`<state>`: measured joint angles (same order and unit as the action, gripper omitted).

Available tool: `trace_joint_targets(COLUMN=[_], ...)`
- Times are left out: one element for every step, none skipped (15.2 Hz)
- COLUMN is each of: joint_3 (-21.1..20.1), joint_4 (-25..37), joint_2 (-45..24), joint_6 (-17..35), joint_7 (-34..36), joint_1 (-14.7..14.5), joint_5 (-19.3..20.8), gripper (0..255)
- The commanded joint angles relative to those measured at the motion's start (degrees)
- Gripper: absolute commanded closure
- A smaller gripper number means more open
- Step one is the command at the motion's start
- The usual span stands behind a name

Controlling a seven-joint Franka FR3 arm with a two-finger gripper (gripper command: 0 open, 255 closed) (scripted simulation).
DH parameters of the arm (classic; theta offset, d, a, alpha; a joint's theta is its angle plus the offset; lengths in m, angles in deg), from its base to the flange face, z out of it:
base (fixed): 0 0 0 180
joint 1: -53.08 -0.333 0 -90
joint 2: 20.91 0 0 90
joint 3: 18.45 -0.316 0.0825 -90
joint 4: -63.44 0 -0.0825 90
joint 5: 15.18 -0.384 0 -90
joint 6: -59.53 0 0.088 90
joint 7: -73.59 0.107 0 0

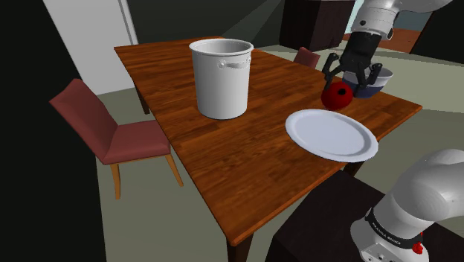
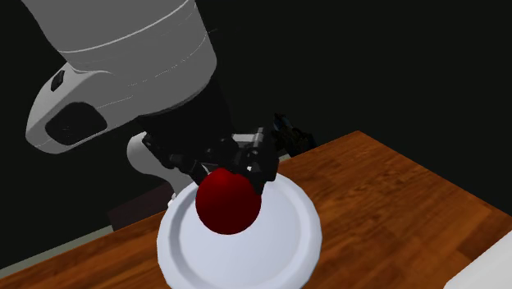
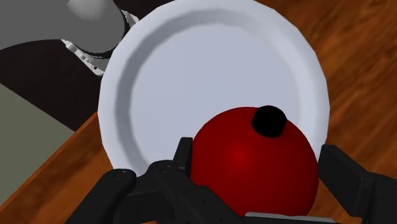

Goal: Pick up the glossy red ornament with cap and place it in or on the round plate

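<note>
1. End effector state. My gripper (image 1: pixel 349 77) is clenched on the red ornament (image 3: pixel 254 168). One black finger (image 3: pixel 183 153) presses each flank of the ball.

2. Location of the load. The ornament hangs clear of the wooden table (image 1: pixel 245 164). It is beside the far rim of the white round plate (image 3: pixel 127 83), which lies near the table edge on the shoulder view's right. In the wrist view the ball overlaps the plate's rim and part of its well.

3. Hazards, as judged.
- Slip: the ball is smooth and glossy and is held at two narrow contacts only. A sudden swing could rotate it out of the grasp.
- Roll-off: the plate is shallow, with a low raised rim. A sphere released from height or off-centre could roll over that rim. The table edge is near, so it could then fall to the floor.
- Collision: a blue-grey bowl (image 1: pixel 375 83) stands just behind my fingers. A backward drift could strike it.

4. Materials and shapes.
- Ornament: near-spherical, deep red, with a soft highlight. Its cap (image 3: pixel 270 121) is a small round black stub.
- Plate: plain matte white, circular, with a broad flat well.
- Table: brown, with visible grain.
- A white bucket (image 1: pixel 221 78), cylindrical with side lugs, stands well apart.
</note>
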<state>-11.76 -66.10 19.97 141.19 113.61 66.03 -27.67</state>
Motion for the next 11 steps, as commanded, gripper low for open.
trace_joint_targets(joint_3=[0.2, 0.2, 0.2, 0.2, 0.2, 0.2, 0.2, 0.2, 0.2, 0.2, 0.2], joint_4=[-1.4, -2.3, -3.2, -4.1, -5.0, -5.8, -6.7, -7.5, -8.3, -9.2, -10.0], joint_2=[0.2, 0.4, 0.6, 0.7, 0.9, 1.0, 1.2, 1.3, 1.4, 1.5, 1.6], joint_6=[1.1, 1.8, 2.5, 3.2, 3.9, 4.6, 5.3, 6.0, 6.7, 7.4, 8.1], joint_7=[-0.6, -0.8, -0.9, -1.1, -1.3, -1.5, -1.6, -1.8, -2.0, -2.2, -2.4], joint_1=[0.2, 0.2, 0.2, 0.3, 0.3, 0.4, 0.4, 0.5, 0.5, 0.5, 0.6], joint_5=[0.3, 0.3, 0.3, 0.3, 0.4, 0.4, 0.4, 0.4, 0.4, 0.5, 0.5], gripper=[255, 255, 255, 255, 255, 255, 255, 255, 255, 255, 255])
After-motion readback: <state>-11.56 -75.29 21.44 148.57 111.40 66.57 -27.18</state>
